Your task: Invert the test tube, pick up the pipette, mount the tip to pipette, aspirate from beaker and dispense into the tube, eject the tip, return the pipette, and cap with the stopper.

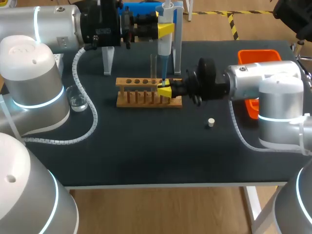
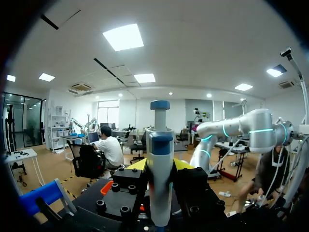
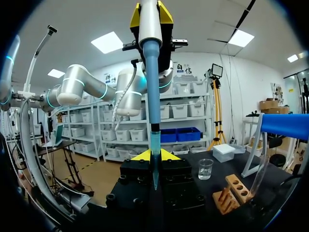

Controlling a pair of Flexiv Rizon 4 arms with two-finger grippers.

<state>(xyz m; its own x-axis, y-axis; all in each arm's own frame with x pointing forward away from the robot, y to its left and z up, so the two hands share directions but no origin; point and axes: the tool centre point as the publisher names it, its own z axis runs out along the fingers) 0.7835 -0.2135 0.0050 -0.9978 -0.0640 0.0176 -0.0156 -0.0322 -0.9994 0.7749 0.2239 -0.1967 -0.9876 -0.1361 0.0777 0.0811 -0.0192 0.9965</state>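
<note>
White, blue-capped pipette [image 2: 159, 145] stands upright in left pincer [image 2: 160, 165].

The left arm [image 1: 48, 24] comes in level along the back of the desk [image 1: 146, 151]. Its tool [image 1: 165, 29] is clamped from two sides on the upper body of the upright pipette [image 1: 164, 51]. The right arm [image 1: 263, 80] stretches level toward the middle, lower down, its tool [image 1: 164, 90] at the pipette's lower end.

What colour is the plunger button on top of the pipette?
Blue. The plunger button sits atop the pipette, clearest in the left wrist view.
</note>
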